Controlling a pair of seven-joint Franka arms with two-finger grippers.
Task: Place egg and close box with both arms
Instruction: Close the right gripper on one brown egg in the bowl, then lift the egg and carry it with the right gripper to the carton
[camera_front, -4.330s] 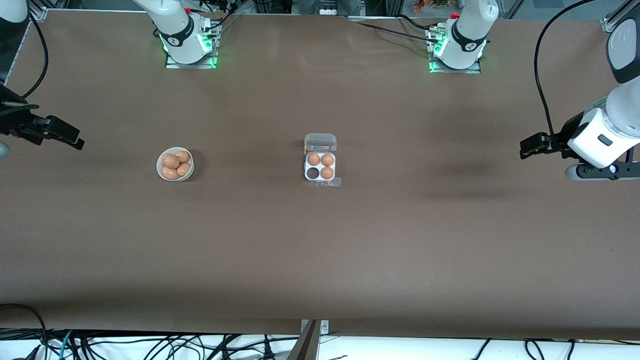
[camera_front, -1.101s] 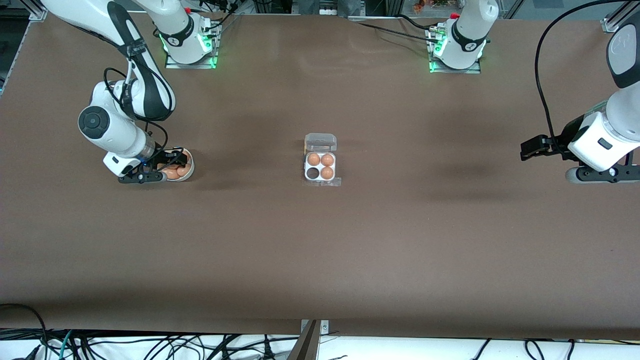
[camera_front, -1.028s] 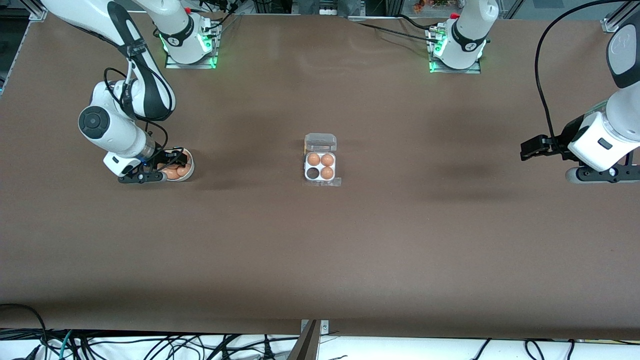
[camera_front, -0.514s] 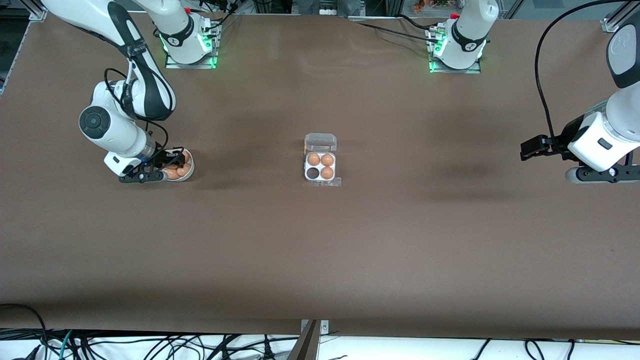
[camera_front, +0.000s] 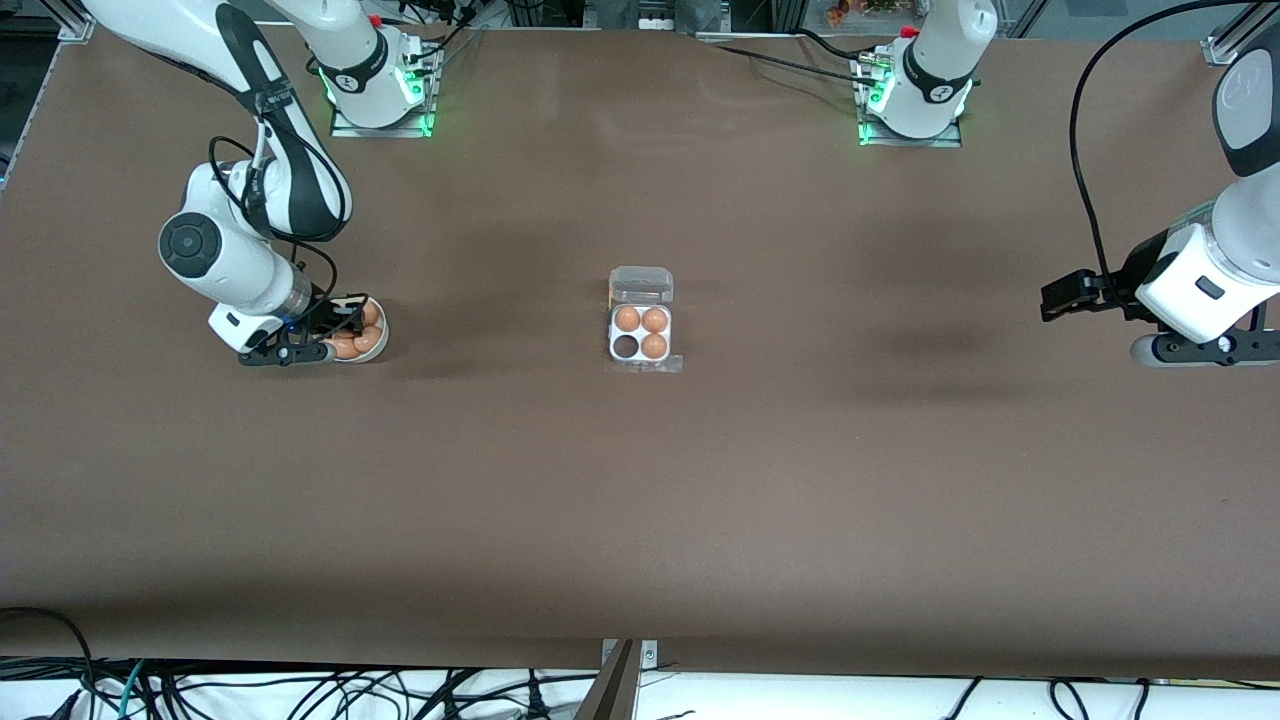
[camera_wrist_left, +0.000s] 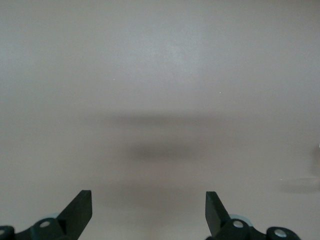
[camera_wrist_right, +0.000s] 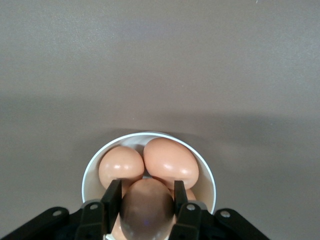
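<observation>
My right gripper (camera_wrist_right: 146, 195) is down in the round white bowl (camera_wrist_right: 205, 175), shut on the egg (camera_wrist_right: 146, 207), which sits between both fingers. Two more brown eggs (camera_wrist_right: 170, 161) lie in the bowl just past it. In the front view the right gripper (camera_front: 335, 330) covers part of the bowl (camera_front: 379, 345). The box (camera_front: 640, 333) stands mid-table with its clear lid (camera_front: 641, 284) folded back; three cells hold eggs and the one nearest the front camera, toward the right arm's end, is empty. My left gripper (camera_wrist_left: 148, 210) waits open over bare table at the left arm's end (camera_front: 1060, 297).
The brown table top (camera_front: 640, 500) stretches between the bowl and the box. Both arm bases (camera_front: 378, 95) stand at the table edge farthest from the front camera. Cables hang below the nearest edge.
My right gripper has shut on an egg in the bowl; about four seconds ago that arm was off at the table's end. The left arm has not moved.
</observation>
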